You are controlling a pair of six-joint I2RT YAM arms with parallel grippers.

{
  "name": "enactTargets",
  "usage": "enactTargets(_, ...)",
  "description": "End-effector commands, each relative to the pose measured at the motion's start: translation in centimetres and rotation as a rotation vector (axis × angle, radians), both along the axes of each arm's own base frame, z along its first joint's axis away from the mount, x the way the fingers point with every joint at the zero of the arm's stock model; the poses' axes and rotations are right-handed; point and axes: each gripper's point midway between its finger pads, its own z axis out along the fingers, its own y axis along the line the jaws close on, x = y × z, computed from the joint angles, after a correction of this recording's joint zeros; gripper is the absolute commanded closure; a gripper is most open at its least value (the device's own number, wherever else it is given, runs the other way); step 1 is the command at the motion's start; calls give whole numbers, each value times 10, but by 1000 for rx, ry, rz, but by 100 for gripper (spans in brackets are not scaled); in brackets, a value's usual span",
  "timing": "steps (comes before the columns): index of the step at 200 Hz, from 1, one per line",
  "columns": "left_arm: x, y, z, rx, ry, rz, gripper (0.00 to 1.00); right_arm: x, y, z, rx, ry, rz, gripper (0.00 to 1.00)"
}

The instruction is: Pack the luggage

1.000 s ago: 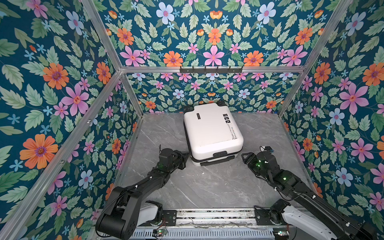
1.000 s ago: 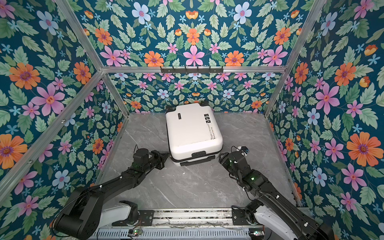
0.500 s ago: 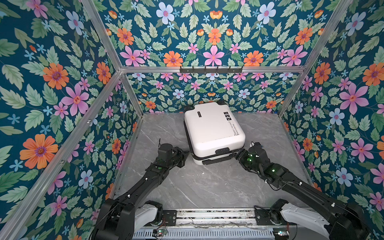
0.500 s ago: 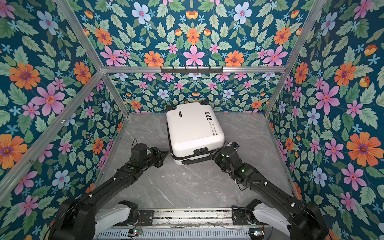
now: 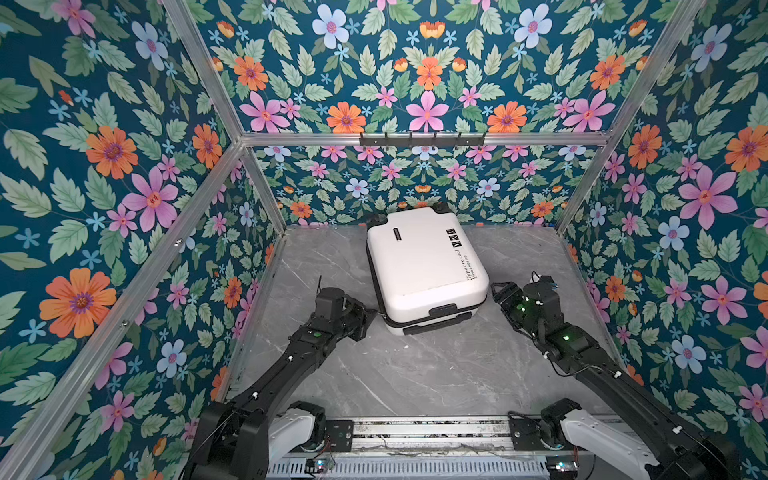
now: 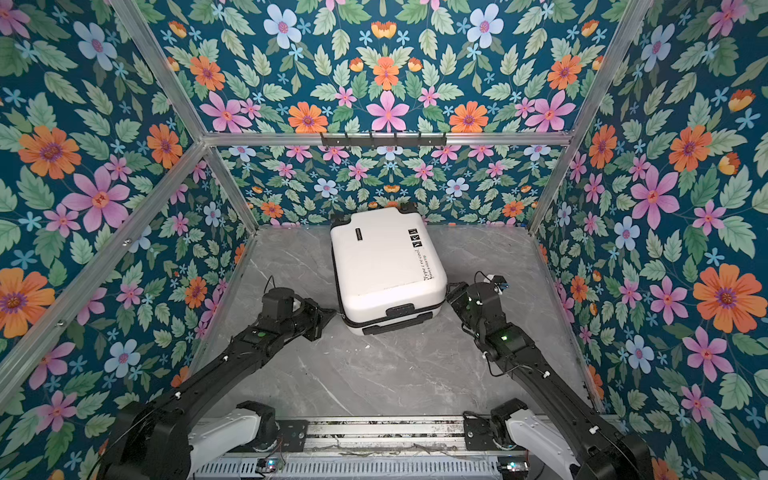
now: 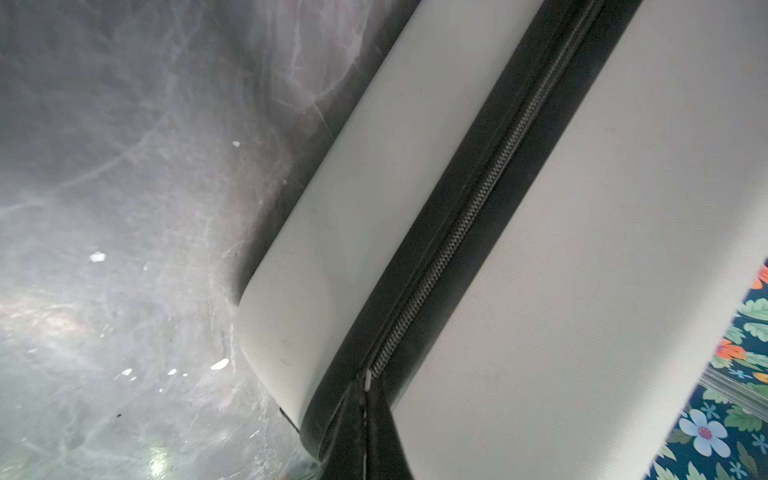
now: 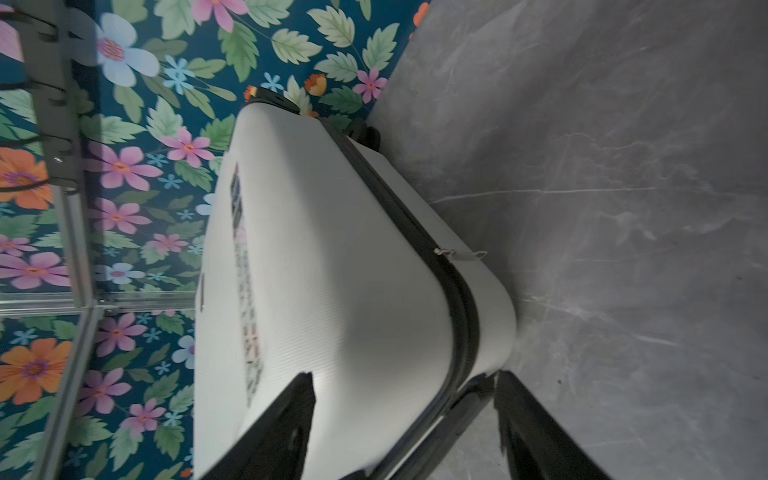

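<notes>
on the grey table: luggage lying flat, lid up, near the back wall.
left gripper clenched on the zipper pull; right gripper spread wide, straddling the luggage's near right corner.

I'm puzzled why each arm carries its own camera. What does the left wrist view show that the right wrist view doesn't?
Only the left wrist view: the zipper teeth close up, with the left fingers shut at the zipper line. Only the right wrist view: the right fingers open either side of a corner of the luggage, its printed text, a silver zipper pull, a wheel and the hook rail. Both: the white luggage, its black zipper band, the grey table, some floral wall.
</notes>
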Motion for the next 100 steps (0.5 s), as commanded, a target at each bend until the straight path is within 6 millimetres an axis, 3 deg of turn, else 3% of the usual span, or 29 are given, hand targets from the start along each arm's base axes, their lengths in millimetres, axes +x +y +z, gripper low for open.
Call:
enactTargets(1,-2,-3,11,6,-54,-60,100,-12,21,0,-106,-4,215,31)
enactTargets(30,-10,-1,-1,111,-35,-157,100,-26,37,3,-245,-59,353,33)
enactTargets(62,-19,-5,-7,150,-34,-254,100,-32,54,14,-208,-33,438,34)
enactTargets(84,-21,-8,-7,152,-39,-283,100,-45,96,31,-218,-127,587,34)
enactTargets(100,-21,-10,-5,148,-47,-300,100,-57,125,20,-264,-130,665,34)
